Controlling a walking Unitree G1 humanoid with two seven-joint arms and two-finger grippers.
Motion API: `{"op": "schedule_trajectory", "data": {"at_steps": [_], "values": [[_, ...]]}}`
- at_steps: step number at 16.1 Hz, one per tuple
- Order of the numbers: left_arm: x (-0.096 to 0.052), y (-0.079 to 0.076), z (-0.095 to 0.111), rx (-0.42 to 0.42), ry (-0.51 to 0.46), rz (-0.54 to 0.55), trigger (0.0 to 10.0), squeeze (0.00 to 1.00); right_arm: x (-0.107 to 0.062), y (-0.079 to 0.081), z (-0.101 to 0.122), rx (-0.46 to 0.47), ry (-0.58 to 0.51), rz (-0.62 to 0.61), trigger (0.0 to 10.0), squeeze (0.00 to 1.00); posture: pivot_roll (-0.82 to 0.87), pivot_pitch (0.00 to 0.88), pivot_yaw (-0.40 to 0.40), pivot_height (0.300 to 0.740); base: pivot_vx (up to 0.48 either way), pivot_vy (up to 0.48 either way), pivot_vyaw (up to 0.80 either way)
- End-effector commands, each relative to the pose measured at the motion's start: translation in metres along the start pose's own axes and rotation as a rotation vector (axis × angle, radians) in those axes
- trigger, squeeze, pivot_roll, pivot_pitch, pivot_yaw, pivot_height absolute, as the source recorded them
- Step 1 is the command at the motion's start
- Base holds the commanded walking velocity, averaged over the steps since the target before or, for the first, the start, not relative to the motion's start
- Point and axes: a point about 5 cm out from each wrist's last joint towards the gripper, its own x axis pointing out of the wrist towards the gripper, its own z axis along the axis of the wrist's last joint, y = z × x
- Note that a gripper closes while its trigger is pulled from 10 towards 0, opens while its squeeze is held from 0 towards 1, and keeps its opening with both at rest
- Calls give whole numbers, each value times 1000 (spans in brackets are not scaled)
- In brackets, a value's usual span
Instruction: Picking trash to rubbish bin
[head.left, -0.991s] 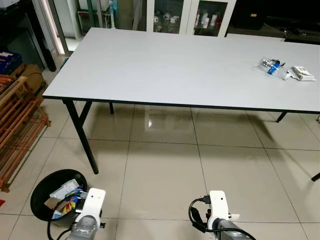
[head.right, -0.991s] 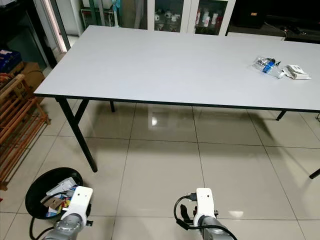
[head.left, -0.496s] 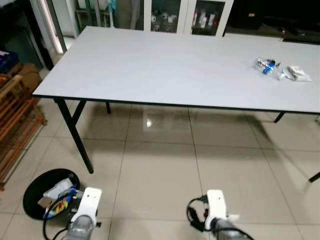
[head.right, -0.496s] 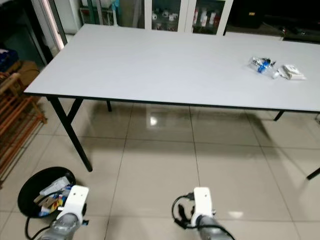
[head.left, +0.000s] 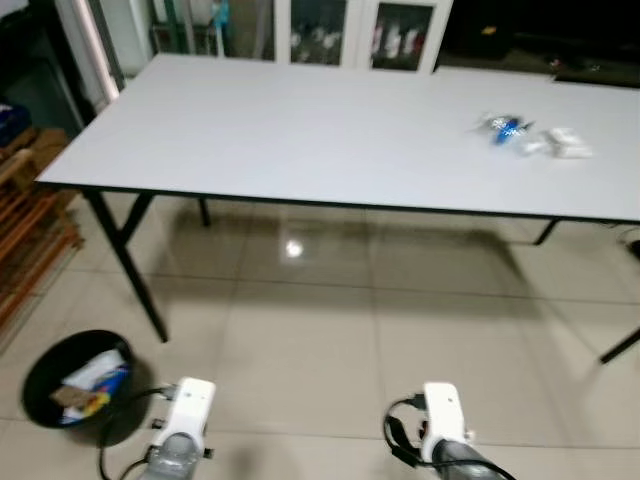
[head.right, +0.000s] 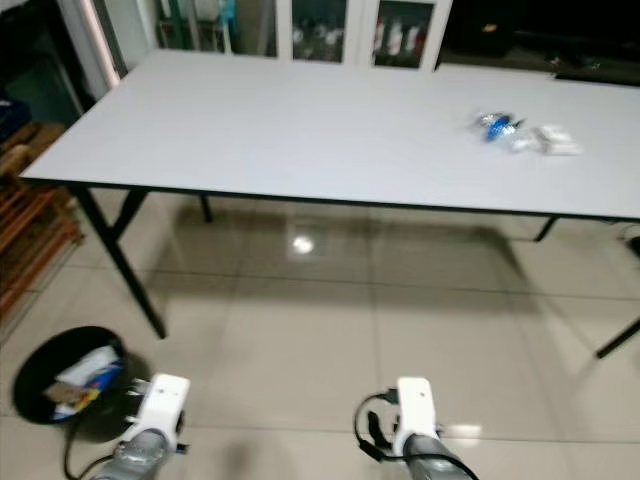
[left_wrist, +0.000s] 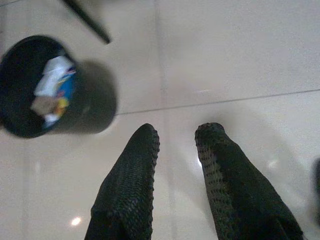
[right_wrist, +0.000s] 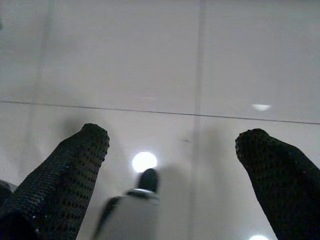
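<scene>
A crushed clear bottle with a blue label (head.left: 503, 127) and a white packet (head.left: 562, 143) lie together far right on the long grey table (head.left: 300, 130). A black bin (head.left: 32, 362) holding paper and wrappers stands on the floor at my lower left, its wall (left_wrist: 95, 107) also clear in the left wrist view. My left gripper (left_wrist: 177, 137) hangs low over the tiles beside the bin, fingers a little apart with nothing between them. My right gripper (right_wrist: 172, 137) hangs over bare tiles, fingers wide open and empty. Both white wrists (head.left: 188, 405) sit at the picture's bottom edge.
A black table leg (head.left: 125, 265) stands close to the bin, another leg (head.left: 620, 345) at the right. A wooden rack (head.left: 30, 220) is by the left wall. Glass-door cabinets (head.left: 320, 35) line the back. Open tiled floor lies between me and the table.
The whole picture has shifted and blurred, so the camera has turned rightward: bin and table trash now sit further left. Both arms hang as before.
</scene>
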Motion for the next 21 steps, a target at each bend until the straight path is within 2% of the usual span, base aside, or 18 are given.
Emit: {"op": "schedule_trajectory", "data": {"at_steps": [1,21], "values": [[0,8,-2,8,8,24,10000,0,1,4,2,1,-6,11,10000,0,-3,20,-64,740,0,-450,0],[0,7,-2,9,12,18,10000,0,1,5,3,-1,-8,15,10000,0,-2,21,-65,740,0,-445,0]]}}
